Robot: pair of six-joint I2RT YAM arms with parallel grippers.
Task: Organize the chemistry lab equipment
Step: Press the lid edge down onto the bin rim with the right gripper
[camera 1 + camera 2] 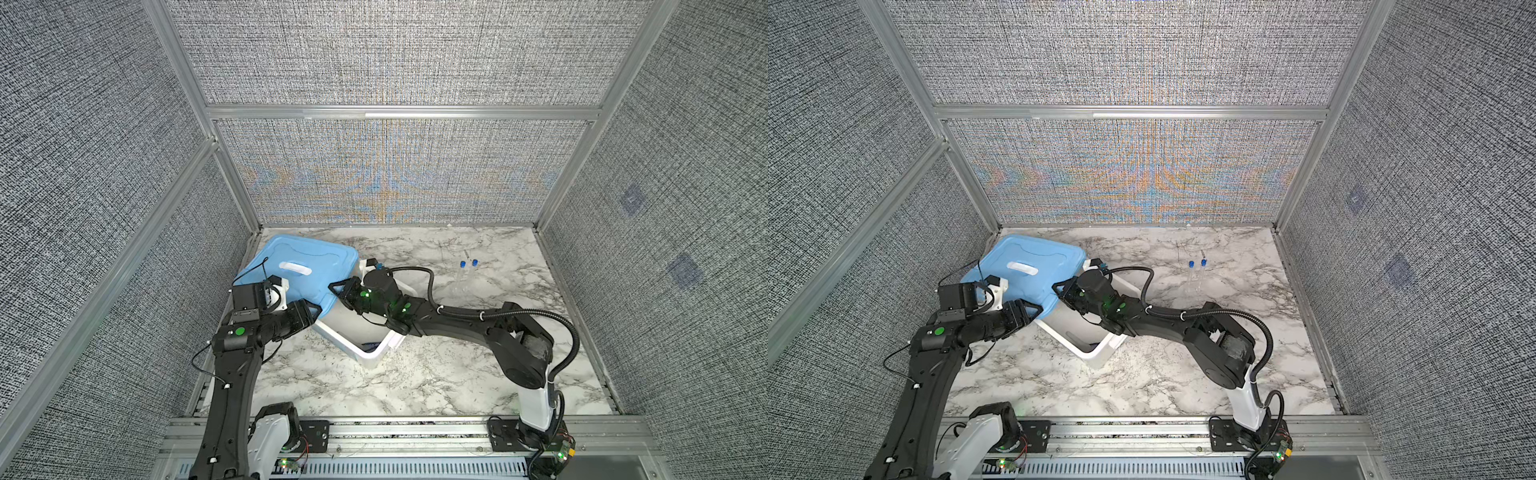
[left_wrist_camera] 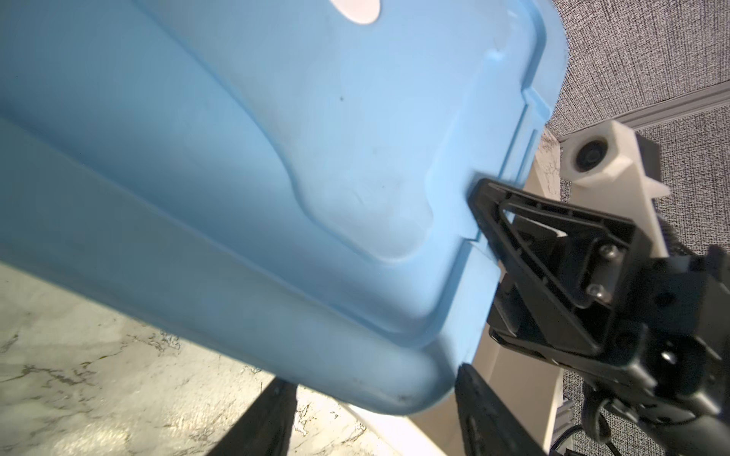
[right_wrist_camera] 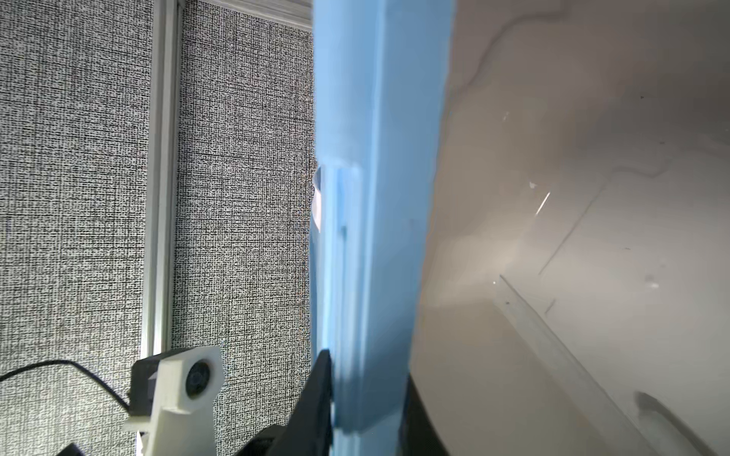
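Two tubes (image 1: pixel 461 274) (image 1: pixel 1190 276) with blue caps sit side by side on the marbled table (image 1: pixel 415 374), right of centre in both top views, inside grey woven walls (image 1: pixel 395 166). They are well apart from both grippers. Their long axes run up the frame, caps uppermost. Left of centre, the right gripper (image 1: pixel 334 289) pinches the edge of a tilted blue lid (image 1: pixel 307 257) over a white tub (image 1: pixel 374 353). The left gripper (image 1: pixel 318 311) has its jaws spread at the lid's near corner; whether they press it, I cannot tell.
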